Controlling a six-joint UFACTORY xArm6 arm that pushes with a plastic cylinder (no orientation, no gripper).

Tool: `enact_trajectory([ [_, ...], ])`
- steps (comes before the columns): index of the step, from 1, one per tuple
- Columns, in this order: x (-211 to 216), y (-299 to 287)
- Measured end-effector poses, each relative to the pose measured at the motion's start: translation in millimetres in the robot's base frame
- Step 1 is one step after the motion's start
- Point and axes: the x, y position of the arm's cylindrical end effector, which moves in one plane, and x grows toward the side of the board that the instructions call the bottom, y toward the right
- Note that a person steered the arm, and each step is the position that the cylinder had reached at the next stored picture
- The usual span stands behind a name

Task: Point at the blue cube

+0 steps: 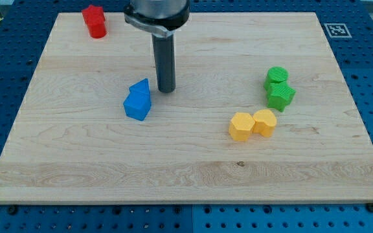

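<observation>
Now the blue cube [138,101] lies a little to the view's left of the counter's middle, and our tip [166,90] stands just beside it, at its upper right corner. They do not touch; the gap is small but clear. We have no pincer on this arm, only the rod, so nothing is grasped or released.

We judge the pointing to be almost done, and the risk comes from this closeness. If our tip slides more toward the view's left or bottom, it will push the cube and turn it, and then we are shoving, not pointing.

The blue cube has a separate blue triangle block touching it, so its shape is not fully clear. The pair's long axis seems to run from the view's top right to the bottom left, with a pointed edge toward our tip.

Farther out, two yellow blocks [252,124] touch each other at the view's right, two green blocks [278,88] sit above them, and two red blocks stand near the top left corner of the counter [186,181].
</observation>
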Motion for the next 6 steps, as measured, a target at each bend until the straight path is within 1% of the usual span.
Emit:
enact_trajectory([
  [3,76.7,-6.3],
  [4,85.7,-31.0],
  [5,85.0,-56.1],
  [6,84.6,-59.2],
])
